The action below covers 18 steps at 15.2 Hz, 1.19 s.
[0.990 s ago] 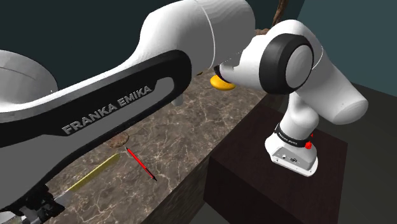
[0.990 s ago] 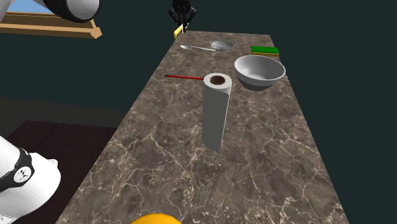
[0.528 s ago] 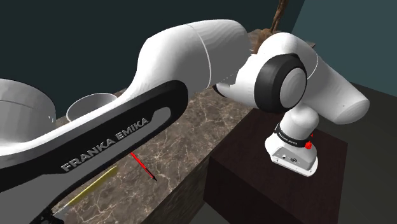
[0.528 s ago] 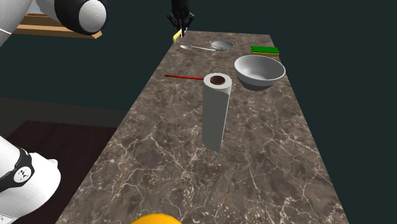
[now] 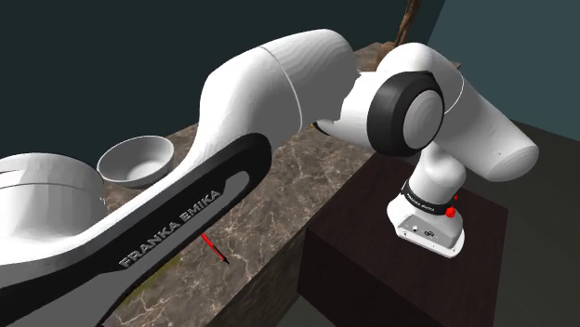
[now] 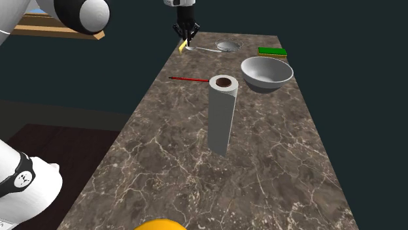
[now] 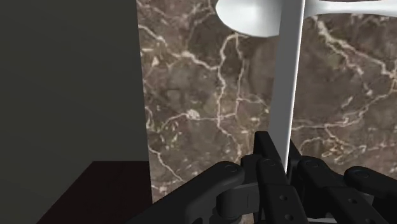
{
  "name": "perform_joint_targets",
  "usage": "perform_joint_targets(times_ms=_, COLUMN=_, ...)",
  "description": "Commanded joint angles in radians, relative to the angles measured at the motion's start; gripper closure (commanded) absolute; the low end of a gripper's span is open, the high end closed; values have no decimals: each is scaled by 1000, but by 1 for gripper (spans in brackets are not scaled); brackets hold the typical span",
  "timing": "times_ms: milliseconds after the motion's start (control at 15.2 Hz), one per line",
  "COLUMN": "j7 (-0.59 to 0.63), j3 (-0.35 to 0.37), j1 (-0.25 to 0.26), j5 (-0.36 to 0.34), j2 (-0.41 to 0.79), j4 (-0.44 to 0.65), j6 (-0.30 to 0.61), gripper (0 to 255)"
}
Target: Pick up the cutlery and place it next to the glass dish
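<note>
The gripper (image 7: 285,145) has its jaws pinched on the knife (image 7: 289,76) by its blade, at the counter's (image 6: 261,163) far corner; lift straight up, slowly, keeping it level.

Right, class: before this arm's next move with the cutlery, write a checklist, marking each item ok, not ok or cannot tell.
1. Grip: fingers clasp the cutlery from both sides: ok.
2. Cutlery next to the bowl: not ok; the gripper is near the spoon, towards the counter's far end.
3. Bare counter beside the bowl for placing: ok.
4. Clearance past the upright roll: cannot tell.
5. Cutlery lifted off the counter: cannot tell.
</note>
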Motion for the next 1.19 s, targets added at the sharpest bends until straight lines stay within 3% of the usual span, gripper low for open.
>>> perform_joint_targets(times_ms=0, j7=4, j3=-1, j1=-5, j5=-2, j2=4, j4=-23, j6=26, gripper=255)
perform_joint_targets(times_ms=330, j7=11, j3=-6, j1=-11, j5=-10, j2=25, j4=-63, j6=84, gripper=255)
perform_joint_targets(times_ms=858, j7=11, j3=-6, j1=-11, j5=-10, j2=25, j4=-63, j6=83, gripper=255)
perform_joint_targets(times_ms=924, j7=11, j3=-6, j1=-11, j5=-10, j2=25, j4=-63, j6=83, gripper=0)
perform_joint_targets(times_ms=1122, j7=11, j3=-6, j1=-11, j5=-10, j2=25, j4=-63, j6=83, gripper=0)
